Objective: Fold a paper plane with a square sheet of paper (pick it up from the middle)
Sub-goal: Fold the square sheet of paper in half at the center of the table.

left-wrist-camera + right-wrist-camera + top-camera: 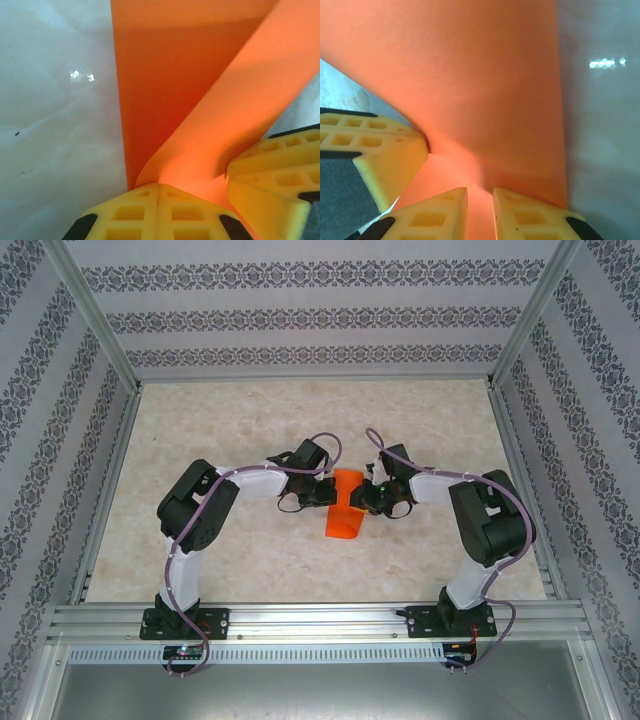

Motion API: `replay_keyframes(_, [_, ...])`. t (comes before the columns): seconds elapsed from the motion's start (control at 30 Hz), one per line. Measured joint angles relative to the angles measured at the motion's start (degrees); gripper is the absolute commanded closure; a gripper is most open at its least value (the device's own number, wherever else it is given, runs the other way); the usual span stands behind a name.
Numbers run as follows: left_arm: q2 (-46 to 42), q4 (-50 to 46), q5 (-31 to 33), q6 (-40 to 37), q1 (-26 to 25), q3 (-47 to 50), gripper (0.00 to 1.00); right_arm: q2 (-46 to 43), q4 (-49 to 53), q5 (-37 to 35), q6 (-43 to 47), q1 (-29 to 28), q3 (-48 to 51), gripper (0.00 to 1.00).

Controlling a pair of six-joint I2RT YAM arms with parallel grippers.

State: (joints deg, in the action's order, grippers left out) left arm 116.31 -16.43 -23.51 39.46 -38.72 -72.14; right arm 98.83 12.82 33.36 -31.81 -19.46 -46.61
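The bright orange sheet of paper is folded into a narrow shape and resting on the table between my two grippers at mid-table. My left gripper is shut on one edge of it, and the paper fans out from the closed yellow fingertips in a curved flap. My right gripper faces it from the other side. Its fingers stand a little apart, with orange paper showing in the gap. The grippers almost touch. Whether the fold has a paper plane's pointed form I cannot tell.
The pale marbled table lies under the paper. Aluminium frame rails run along the near edge, and patterned walls close the other sides. The right gripper's finger crowds the left wrist view; the left gripper's finger crowds the right one.
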Motion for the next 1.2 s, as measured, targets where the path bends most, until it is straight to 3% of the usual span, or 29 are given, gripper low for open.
replay_keyframes(0.2, [0.1, -0.2, 0.0, 0.0, 0.0, -0.2, 1.00, -5.5, -0.9, 2.8, 0.0, 0.1, 1.2, 0.78])
replay_keyframes(0.53, [0.2, -0.3, 0.0, -0.2, 0.0, -0.3, 1.00, -2.2, -5.7, 5.3, -0.2, 0.3, 6.9, 0.79])
replay_keyframes(0.93, [0.2, -0.4, 0.0, -0.2, 0.0, -0.3, 1.00, -7.6, -3.9, 5.5, -0.2, -1.7, 6.9, 0.78])
replay_keyframes(1.2, [0.2, -0.4, 0.0, -0.2, 0.0, -0.3, 1.00, -4.9, -5.5, 5.5, -1.1, -3.3, 9.9, 0.79])
